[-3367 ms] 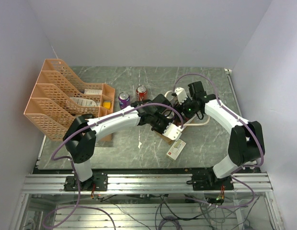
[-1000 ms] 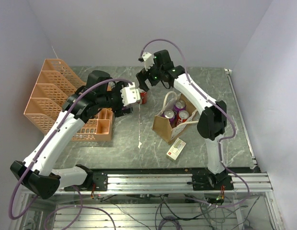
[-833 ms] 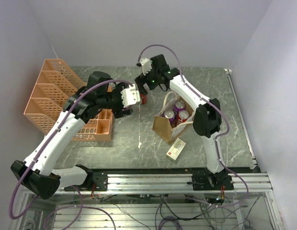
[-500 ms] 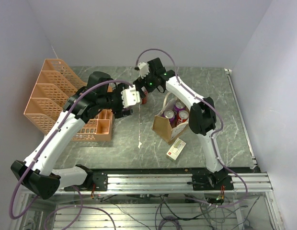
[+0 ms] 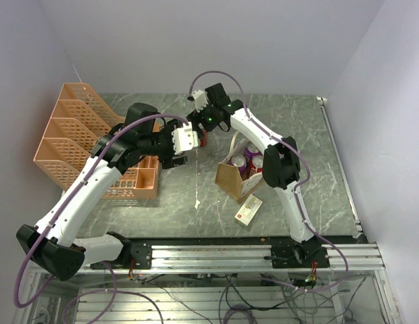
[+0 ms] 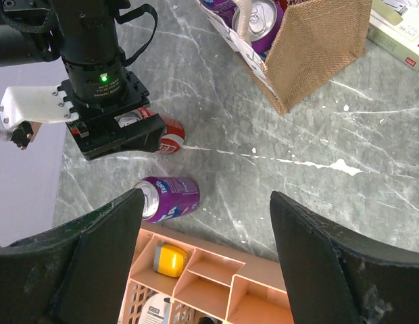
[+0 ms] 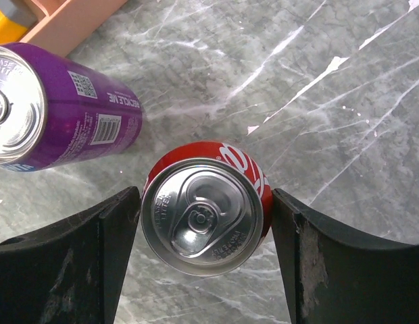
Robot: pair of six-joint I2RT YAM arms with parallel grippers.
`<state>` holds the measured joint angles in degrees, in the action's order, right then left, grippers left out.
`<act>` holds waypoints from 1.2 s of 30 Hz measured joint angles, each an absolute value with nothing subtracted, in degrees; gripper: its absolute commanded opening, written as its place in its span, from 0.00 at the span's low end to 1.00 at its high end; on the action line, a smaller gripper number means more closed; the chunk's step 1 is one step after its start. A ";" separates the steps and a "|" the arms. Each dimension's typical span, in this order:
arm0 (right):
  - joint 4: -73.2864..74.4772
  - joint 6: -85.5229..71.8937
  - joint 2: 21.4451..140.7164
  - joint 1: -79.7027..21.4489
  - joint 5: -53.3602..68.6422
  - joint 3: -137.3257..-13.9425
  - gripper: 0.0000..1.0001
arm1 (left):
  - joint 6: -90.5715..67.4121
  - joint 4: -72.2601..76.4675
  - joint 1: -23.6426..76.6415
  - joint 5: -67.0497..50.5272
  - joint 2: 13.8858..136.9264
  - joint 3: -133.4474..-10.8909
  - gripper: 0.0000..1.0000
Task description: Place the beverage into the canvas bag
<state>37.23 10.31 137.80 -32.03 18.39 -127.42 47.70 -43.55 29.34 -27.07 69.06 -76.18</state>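
Observation:
A red beverage can (image 7: 203, 216) stands upright on the marble table, and my right gripper (image 7: 205, 223) is closing on it from above, one finger at each side. A purple can (image 7: 54, 108) stands just beside it. The left wrist view shows both the red can (image 6: 165, 131) and the purple can (image 6: 170, 197). The canvas bag (image 5: 230, 179) stands open to the right with two purple cans (image 5: 238, 162) inside it. My left gripper (image 6: 206, 256) hovers open above the purple can and the rack's edge, holding nothing.
An orange mesh rack (image 5: 81, 135) fills the left side; its front compartments (image 6: 216, 277) hold a yellow object (image 6: 169, 260). A white and red box (image 5: 249, 210) lies in front of the bag. The two arms are close together near the cans.
My right gripper has moved left and come over the red can, and its jaws are closing in on the can's sides. The left arm has moved up and to the left.

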 measured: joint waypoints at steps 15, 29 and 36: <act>38.98 10.94 138.37 -32.05 17.89 -129.21 0.03 | 47.68 -43.55 29.34 -27.53 69.06 -76.16 0.84; 41.74 11.92 121.43 -32.05 16.97 -126.91 0.00 | 46.76 -41.67 29.32 -30.98 70.37 -73.76 0.80; 43.20 13.50 108.64 -32.08 17.17 -125.71 0.00 | 45.54 -41.28 29.34 -32.29 73.41 -73.76 0.78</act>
<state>43.20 13.50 108.64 -32.08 17.17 -125.71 45.54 -41.28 29.34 -32.29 73.41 -73.76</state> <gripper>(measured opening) 0.657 0.788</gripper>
